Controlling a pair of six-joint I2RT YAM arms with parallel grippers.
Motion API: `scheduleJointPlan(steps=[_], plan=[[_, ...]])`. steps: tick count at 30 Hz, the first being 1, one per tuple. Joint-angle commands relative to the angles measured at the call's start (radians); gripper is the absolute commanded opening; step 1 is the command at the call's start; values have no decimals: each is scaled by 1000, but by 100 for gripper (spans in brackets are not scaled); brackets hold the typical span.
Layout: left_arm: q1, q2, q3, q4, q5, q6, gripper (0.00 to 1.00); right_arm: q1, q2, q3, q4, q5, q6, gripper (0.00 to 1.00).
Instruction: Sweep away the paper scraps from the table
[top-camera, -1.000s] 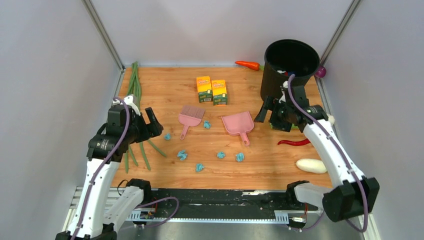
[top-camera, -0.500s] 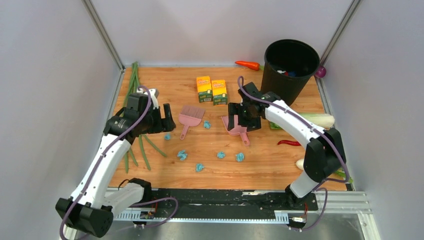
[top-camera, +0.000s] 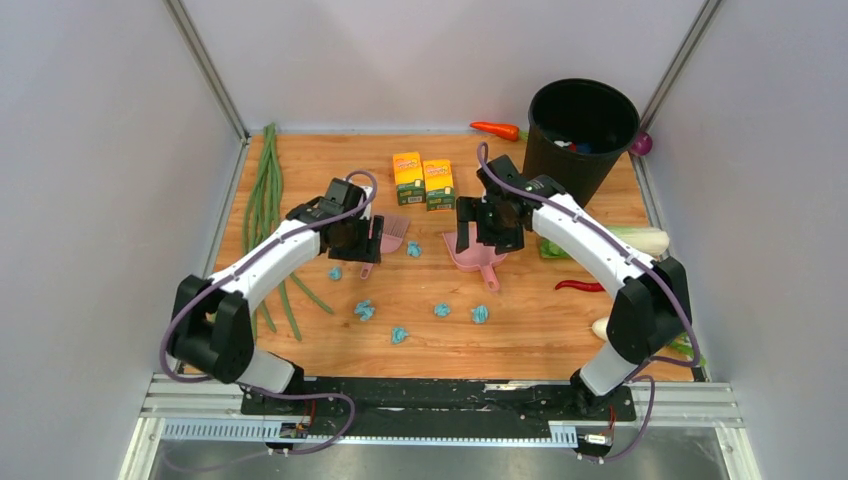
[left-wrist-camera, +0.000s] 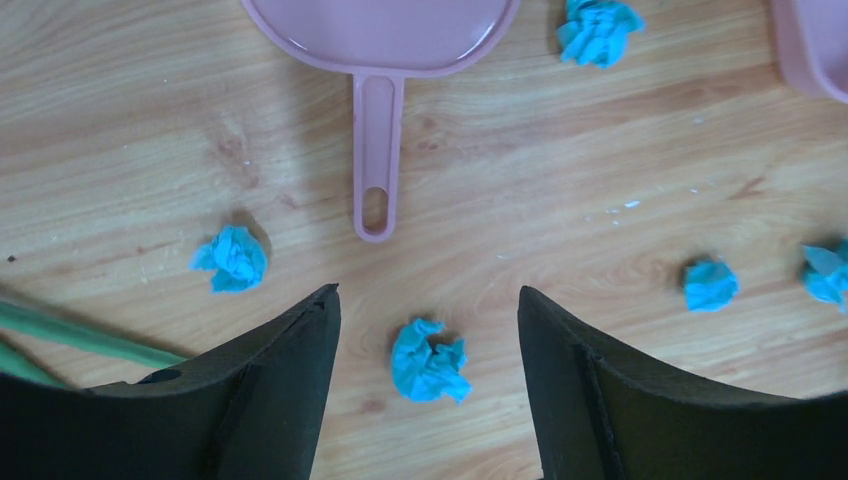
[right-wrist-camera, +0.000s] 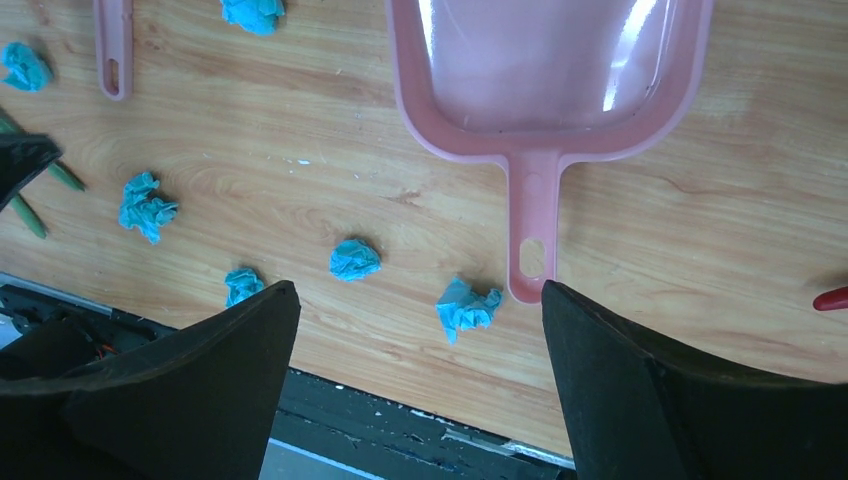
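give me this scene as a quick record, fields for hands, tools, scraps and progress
left hand: open, empty, close to the brush
right hand: open, empty, close to the dustpan
brush: pink, lying on the table, not held
dustpan: pink, empty, handle towards the arm bases
paper scraps: six in the top view, loose on the table, none in the dustpan
bin: black, far right corner
progress: no scrap swept yet

Left arm (top-camera: 270, 255) stretched forward and inward, wrist pitched down. Left hand (left-wrist-camera: 428, 300) open, fingers spread wide, nothing between them. Right arm (top-camera: 600, 250) bent at the elbow, forearm reaching inward toward centre. Right hand (right-wrist-camera: 420, 295) likewise open wide, empty, pointing downward.
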Motion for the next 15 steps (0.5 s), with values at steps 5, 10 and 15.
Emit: scheduleJointPlan(steps=[5, 10, 15], plan=[[-1, 171, 14, 119, -23, 76, 68, 3, -115, 17, -41, -42, 19, 95], [-1, 234, 17, 139, -34, 93, 57, 3, -151, 1, -50, -50, 30, 95], [-1, 270, 13, 135, -60, 119, 57, 3, -161, 1, -55, -62, 27, 95]])
